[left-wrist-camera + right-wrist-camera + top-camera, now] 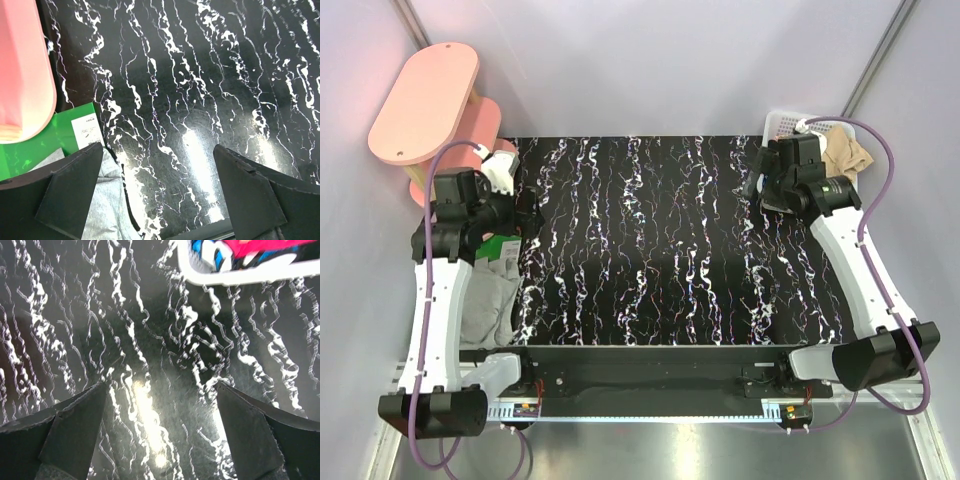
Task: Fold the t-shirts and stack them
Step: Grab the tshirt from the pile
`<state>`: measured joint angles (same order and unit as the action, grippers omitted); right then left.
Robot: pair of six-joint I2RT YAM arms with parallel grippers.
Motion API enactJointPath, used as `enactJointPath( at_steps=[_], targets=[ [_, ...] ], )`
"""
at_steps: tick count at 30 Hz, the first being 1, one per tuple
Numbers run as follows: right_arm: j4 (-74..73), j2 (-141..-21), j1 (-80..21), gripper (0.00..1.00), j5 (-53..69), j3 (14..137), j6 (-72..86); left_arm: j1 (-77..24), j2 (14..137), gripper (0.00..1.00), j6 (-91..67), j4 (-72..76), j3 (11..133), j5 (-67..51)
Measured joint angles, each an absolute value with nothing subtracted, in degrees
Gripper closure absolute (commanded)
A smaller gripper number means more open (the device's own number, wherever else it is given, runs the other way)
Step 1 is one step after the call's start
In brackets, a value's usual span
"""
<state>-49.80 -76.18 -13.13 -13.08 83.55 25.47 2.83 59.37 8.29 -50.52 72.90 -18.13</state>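
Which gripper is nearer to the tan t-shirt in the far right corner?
Right. The right gripper hovers open just left of the tan t-shirt; the left gripper is across the table, by the grey t-shirt.

Grey t-shirt half hidden under left arm, basket cut off

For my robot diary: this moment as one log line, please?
left claw: open, empty | right claw: open, empty | grey t-shirt: crumpled, left of table | tan t-shirt: at white basket
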Motion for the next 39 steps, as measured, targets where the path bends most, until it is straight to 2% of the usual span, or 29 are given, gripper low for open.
enactJointPath(
  at_steps=[6, 12, 17, 21, 24, 25, 29, 31, 32, 34, 35, 38, 39],
  targets=[
    [-49.17, -82.87, -11.62, 0.0, -20.97, 90.43, 23.0, 2.83, 61.49, 0.01, 8.12, -50.02, 71.96, -17.3],
    [-48.95, -104.36, 1.04, 0.0, -19.86, 108.86, 23.88, 3.38, 59.16, 0.01, 9.32, -49.74, 71.33, -14.7],
    [-51.92, -116.44, 8.27, 0.0, -19.42, 113.54, 26.74, 3.84, 55.02, 0.01, 10.55, -49.54, 69.73, -13.41],
    [-53.93, -120.27, 10.13, 0.0, -18.31, 114.28, 28.91, 4.29, 55.68, 0.01, 10.74, -49.19, 68.82, -13.19],
    [-54.57, -120.84, 10.2, 0.08, -17.61, 114.43, 29.95, 4.89, 56.93, 0.01, 10.74, -49.23, 67.88, -13.23],
    [-54.76, -120.97, 10.35, 0.18, -17.21, 114.74, 30.28, 5.08, 57.34, 0.01, 10.72, -49.25, 67.77, -13.28],
    [-55.0, -122.34, 10.96, 0.46, -15.7, 116.75, 31.57, 5.93, 58.43, 0.01, 10.72, -48.95, 67.75, -13.63],
    [-55.0, -123.72, 11.64, 0.49, -15.11, 118.15, 32.08, 6.46, 58.98, 0.01, 10.7, -48.56, 67.75, -13.74],
    [-55.0, -124.49, 12.01, 0.47, -14.7, 118.8, 32.38, 6.74, 59.16, 0.01, 10.72, -48.34, 67.75, -13.78],
    [-54.96, -125.8, 12.78, 0.35, -13.87, 119.7, 32.91, 7.51, 59.81, 0.01, 10.72, -48.16, 67.75, -13.98],
    [-54.98, -126.32, 13.13, 0.34, -13.52, 119.9, 33.28, 8.05, 60.1, 0.01, 10.72, -48.12, 67.75, -14.2],
    [-55.29, -127.37, 13.98, 0.37, -12.32, 120.42, 33.54, 9.52, 60.36, 0.01, 10.74, -47.94, 67.75, -14.81],
    [-55.2, -127.63, 14.2, 0.46, -12.1, 120.62, 33.65, 9.96, 60.36, 0.01, 10.74, -47.9, 67.75, -14.96]
  ],
)
